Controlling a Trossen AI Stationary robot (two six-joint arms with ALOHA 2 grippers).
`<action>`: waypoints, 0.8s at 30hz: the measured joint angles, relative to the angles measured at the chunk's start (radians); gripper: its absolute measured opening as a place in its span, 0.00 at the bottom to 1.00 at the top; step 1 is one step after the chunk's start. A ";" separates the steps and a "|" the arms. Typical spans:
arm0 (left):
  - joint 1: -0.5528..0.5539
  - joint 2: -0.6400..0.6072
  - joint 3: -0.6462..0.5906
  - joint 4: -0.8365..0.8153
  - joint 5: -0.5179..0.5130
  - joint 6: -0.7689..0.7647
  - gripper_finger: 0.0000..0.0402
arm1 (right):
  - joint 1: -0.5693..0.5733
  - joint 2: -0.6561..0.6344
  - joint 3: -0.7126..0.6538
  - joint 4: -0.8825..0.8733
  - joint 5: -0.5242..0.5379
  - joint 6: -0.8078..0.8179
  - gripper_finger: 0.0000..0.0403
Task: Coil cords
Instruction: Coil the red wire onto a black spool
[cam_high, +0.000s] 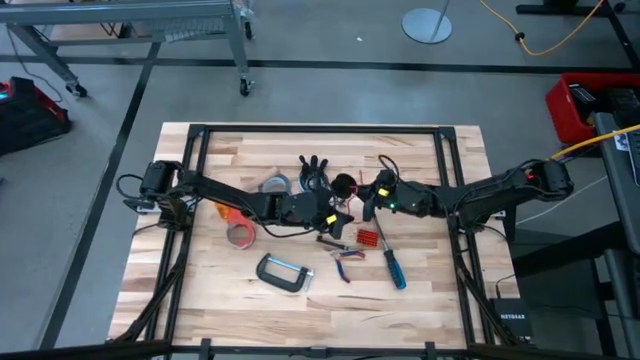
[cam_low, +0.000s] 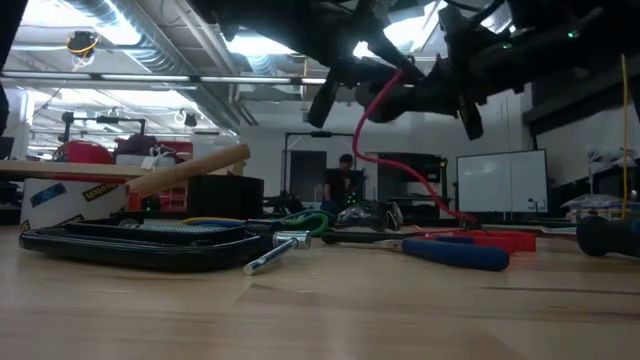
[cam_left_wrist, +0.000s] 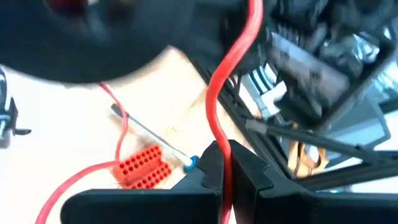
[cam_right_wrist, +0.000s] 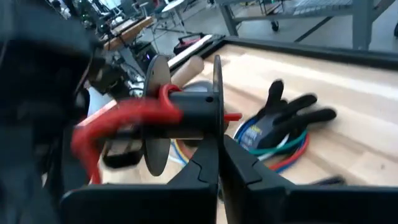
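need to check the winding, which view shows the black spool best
The right wrist view: the black spool is close up, red cord wrapped on its core, the right gripper shut on a flange. The high view shows it small, the low view only a dark shape overhead, and the left wrist view just a blur.

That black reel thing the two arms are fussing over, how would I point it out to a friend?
Look above the middle of the wooden table, where the right gripper and left gripper nearly meet. The right one pinches a small black spool by one flange, held off the wood. Only it has the red cord wrapped around its core.
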 joint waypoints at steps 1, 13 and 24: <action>-0.007 0.000 0.000 0.002 0.000 0.007 0.00 | -0.011 -0.001 0.005 -0.002 -0.005 -0.004 0.00; -0.064 -0.001 0.000 -0.115 -0.006 0.088 0.00 | -0.147 -0.030 0.064 -0.007 -0.305 -0.060 0.00; -0.088 -0.001 0.000 -0.192 -0.009 0.141 0.00 | -0.254 -0.263 0.065 -0.351 -0.673 -0.101 0.00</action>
